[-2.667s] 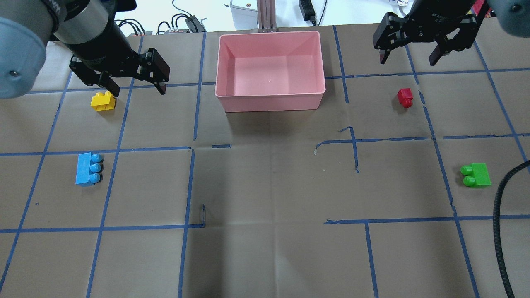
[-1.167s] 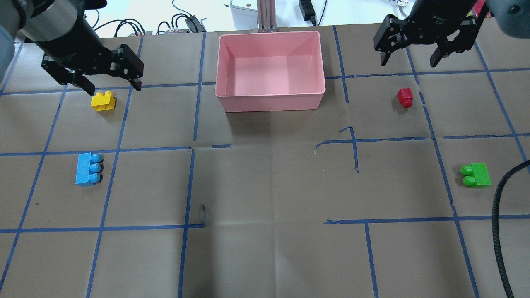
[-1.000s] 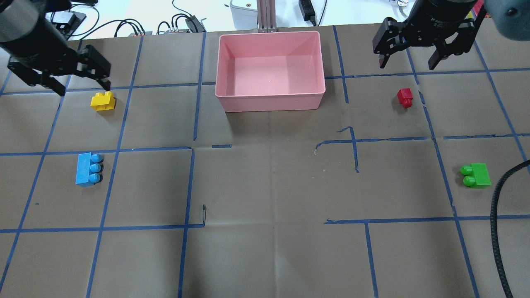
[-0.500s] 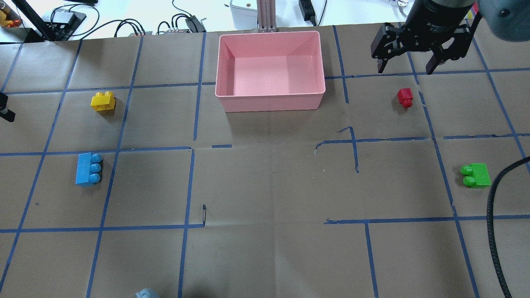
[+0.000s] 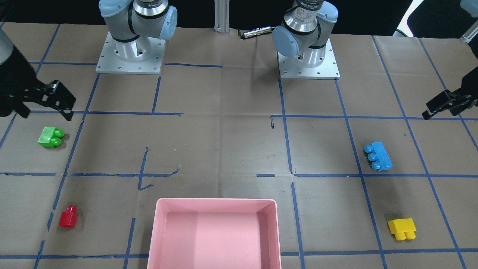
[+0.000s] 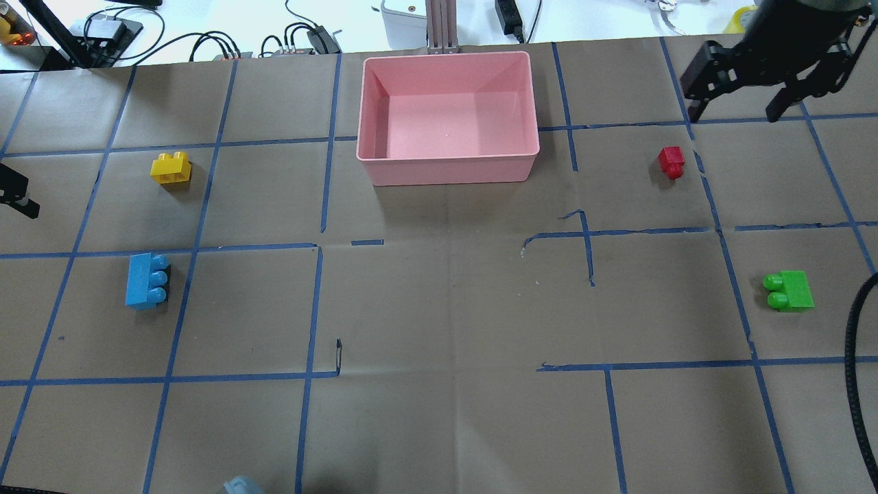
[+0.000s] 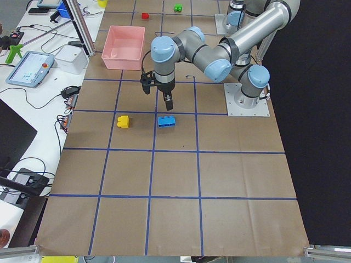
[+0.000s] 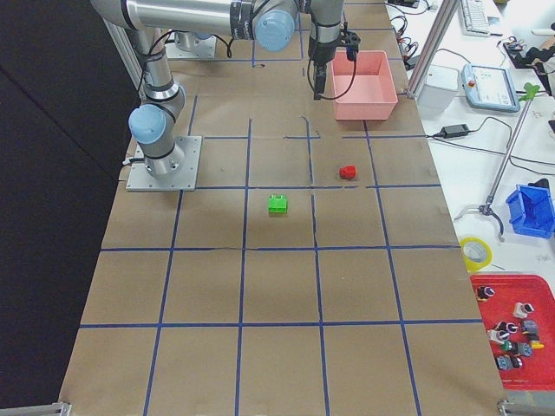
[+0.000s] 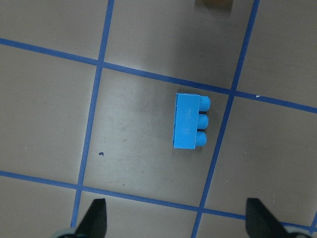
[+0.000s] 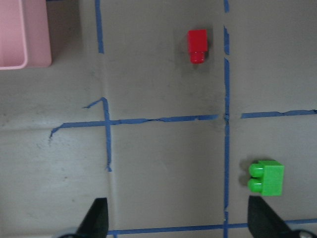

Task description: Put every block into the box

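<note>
The pink box [image 6: 446,169] stands empty at the far middle of the table. The yellow brick [image 6: 171,167] and the blue brick [image 6: 145,280] lie on the left, the red brick [image 6: 671,162] and the green brick [image 6: 789,291] on the right. My left gripper [image 9: 177,223] is open and empty, high above the blue brick [image 9: 190,121], and almost out of the overhead view at its left edge. My right gripper [image 6: 735,110] is open and empty, raised beyond the red brick. Its wrist view shows the red brick [image 10: 197,45] and the green brick [image 10: 266,178] below.
Brown paper with a blue tape grid covers the table. Both arm bases [image 5: 130,52] stand on the robot's side. A black cable [image 6: 854,384] hangs at the right edge. Cables and devices lie beyond the far edge, behind the box.
My left gripper swung away from the yellow brick, leftward and out of the overhead view, to above the blue brick. My right gripper shifted right. The bricks and box have not moved.
</note>
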